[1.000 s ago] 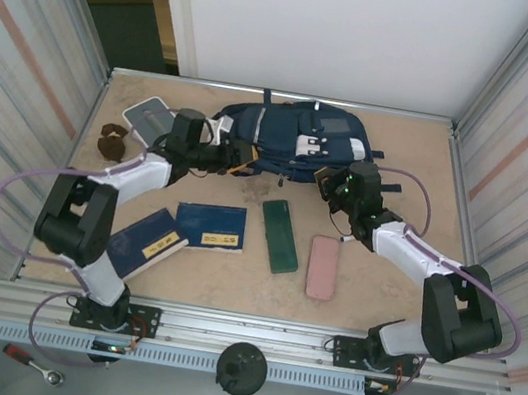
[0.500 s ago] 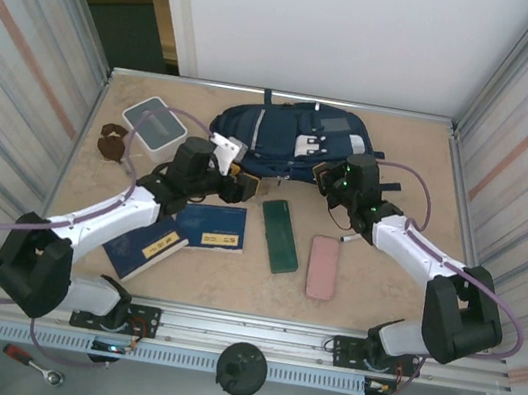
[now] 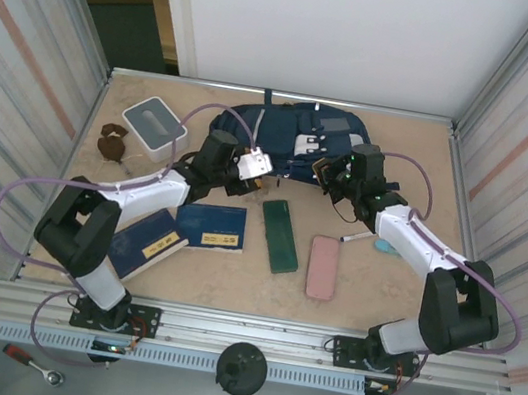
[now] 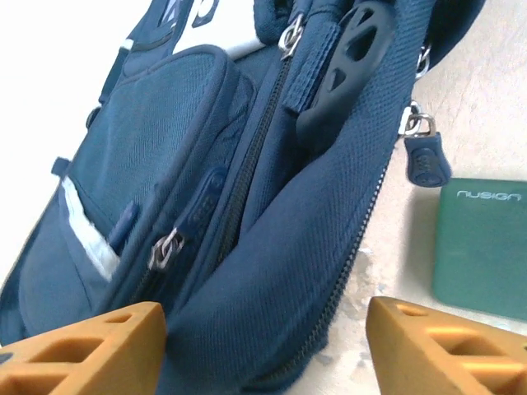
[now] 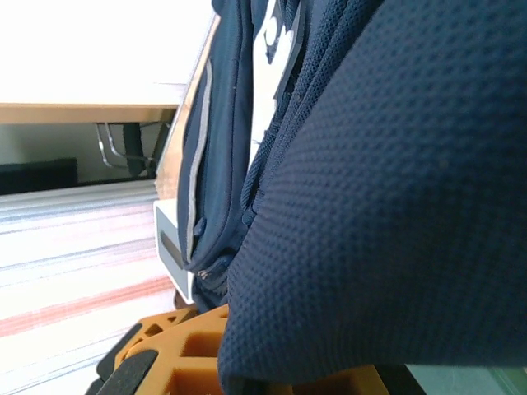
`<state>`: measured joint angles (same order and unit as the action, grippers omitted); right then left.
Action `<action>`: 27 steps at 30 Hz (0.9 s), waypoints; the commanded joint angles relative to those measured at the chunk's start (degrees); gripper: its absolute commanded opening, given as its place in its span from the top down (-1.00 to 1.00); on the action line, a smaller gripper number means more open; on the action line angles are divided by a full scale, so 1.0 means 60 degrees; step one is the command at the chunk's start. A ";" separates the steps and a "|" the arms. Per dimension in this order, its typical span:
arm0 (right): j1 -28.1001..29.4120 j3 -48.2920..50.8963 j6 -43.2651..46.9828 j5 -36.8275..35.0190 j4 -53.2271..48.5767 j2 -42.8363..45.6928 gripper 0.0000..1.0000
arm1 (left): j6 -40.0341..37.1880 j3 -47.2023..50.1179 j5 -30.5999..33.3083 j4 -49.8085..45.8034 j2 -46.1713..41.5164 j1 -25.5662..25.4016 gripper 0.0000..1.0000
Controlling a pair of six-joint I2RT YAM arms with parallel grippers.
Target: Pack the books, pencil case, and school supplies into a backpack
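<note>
Left gripper [image 3: 255, 178] has swung down and to the right since half a second ago. It has left the spot just above the books [image 3: 211, 225] and now sits against the near-left edge of the backpack [image 3: 290, 131]. Its elbow has moved in from the left side of the desk [image 3: 379, 298].

In the left wrist view this gripper [image 4: 263, 337] is open. Its two orange fingers [image 4: 82, 346] stand wide apart with a bulging navy flap of the backpack [image 4: 272, 271] between them, not clamped. A zipper pull [image 4: 424, 160] hangs just to the right of the flap, and beyond it lies the corner of a green case [image 4: 486, 247].

The right gripper [image 3: 327, 174] has shifted a little farther from the robot along the backpack's near-right edge. It is closed, pinching the bag's fabric. In the right wrist view, navy mesh fabric [image 5: 379, 206] drapes over its orange fingers [image 5: 193, 341].

The backpack lies flat at the far middle of the desk, about where it was. The two dark-blue books are unmoved at the near left, side by side, yellow label strips showing. The green case [image 3: 280, 236] and a pink case [image 3: 322, 266] lie in the near middle. A slim white marker [image 3: 357, 237] rests beside the right forearm. A white-and-grey box [image 3: 152, 126] stands at the far left.
</note>
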<state>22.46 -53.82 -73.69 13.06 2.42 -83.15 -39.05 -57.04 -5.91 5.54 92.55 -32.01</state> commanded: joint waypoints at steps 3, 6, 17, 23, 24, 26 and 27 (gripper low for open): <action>-0.0065 -0.0562 0.0492 0.0613 0.0325 0.0044 0.91 | -0.1087 -0.0598 -0.0207 -0.0076 0.0316 -0.0005 0.28; -0.0110 -0.0784 0.1677 0.0553 -0.0514 0.0198 0.54 | -0.0941 -0.0774 -0.0935 -0.0297 0.0156 0.0272 0.91; 0.0286 -0.1702 0.9741 -0.0299 -0.4110 0.1932 -0.45 | -0.0622 -0.2710 -0.4758 -0.3317 0.0131 0.1662 1.00; 0.1156 -0.2072 1.3479 -0.1991 -0.4023 0.1908 -0.71 | -0.0959 -0.4111 -0.5379 -0.5071 0.0765 0.2008 1.00; 0.1128 -0.2155 1.3996 -0.1824 -0.4018 0.1768 -0.73 | -0.1026 -0.4222 -0.5396 -0.5249 0.0828 0.2004 1.00; 0.1066 -0.2282 1.4855 -0.1454 -0.3930 0.1394 -0.75 | -0.1084 -0.4321 -0.5483 -0.5405 0.0897 0.2007 1.00; 0.1040 -0.2383 1.5225 -0.1243 -0.3960 0.1191 -0.75 | -0.1107 -0.4330 -0.5538 -0.5431 0.0906 0.2010 1.00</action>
<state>29.21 -65.89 3.16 5.58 -19.97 -73.08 -44.29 -80.05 -32.67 -24.47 98.45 -20.08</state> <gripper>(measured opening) 0.873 0.048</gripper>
